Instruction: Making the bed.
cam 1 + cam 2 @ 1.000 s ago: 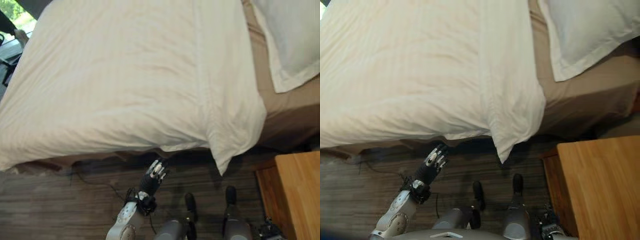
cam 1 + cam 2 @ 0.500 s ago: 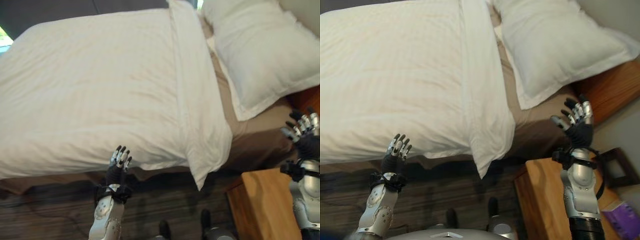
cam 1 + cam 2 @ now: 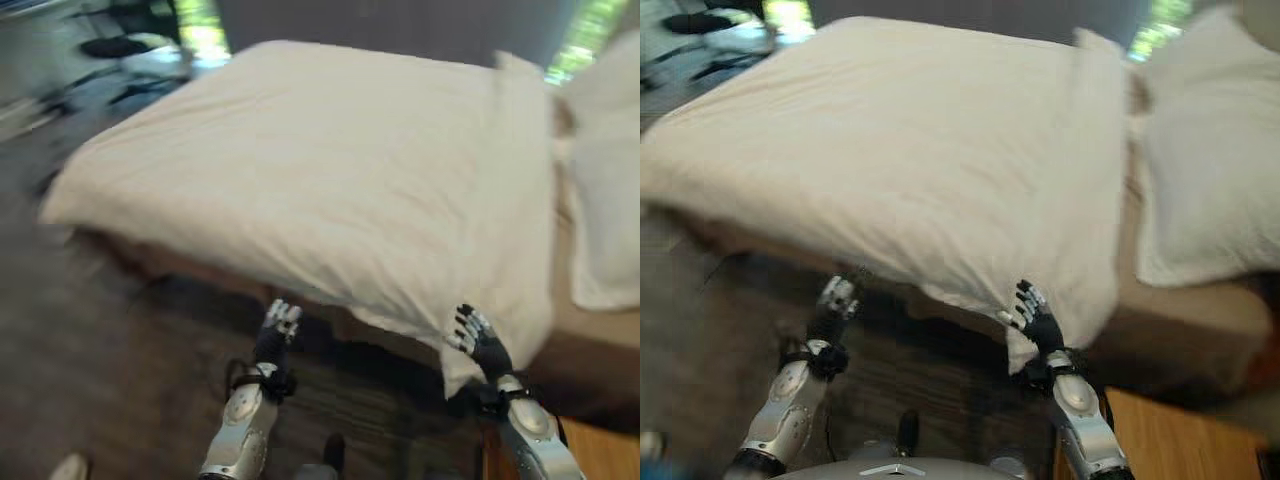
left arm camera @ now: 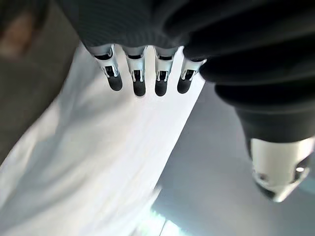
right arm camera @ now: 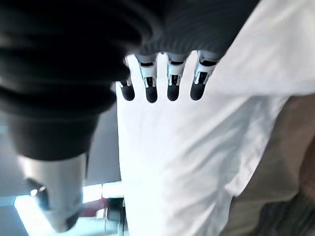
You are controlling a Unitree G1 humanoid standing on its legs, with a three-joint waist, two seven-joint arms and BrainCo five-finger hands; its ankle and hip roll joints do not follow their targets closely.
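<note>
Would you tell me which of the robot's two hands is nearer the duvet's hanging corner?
The right hand: it reaches beside the drooping corner of the duvet, while the left hand sits further along the bed's side edge, away from the pillow.

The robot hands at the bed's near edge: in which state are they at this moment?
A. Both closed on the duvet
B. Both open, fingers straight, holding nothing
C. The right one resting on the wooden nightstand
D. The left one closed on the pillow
B: the left robot hand and the right robot hand have straight fingers by the white duvet's near edge, gripping nothing.

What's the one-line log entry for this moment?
left hand: open, below duvet edge | right hand: open, at duvet's hanging corner | pillow: at head end
</note>
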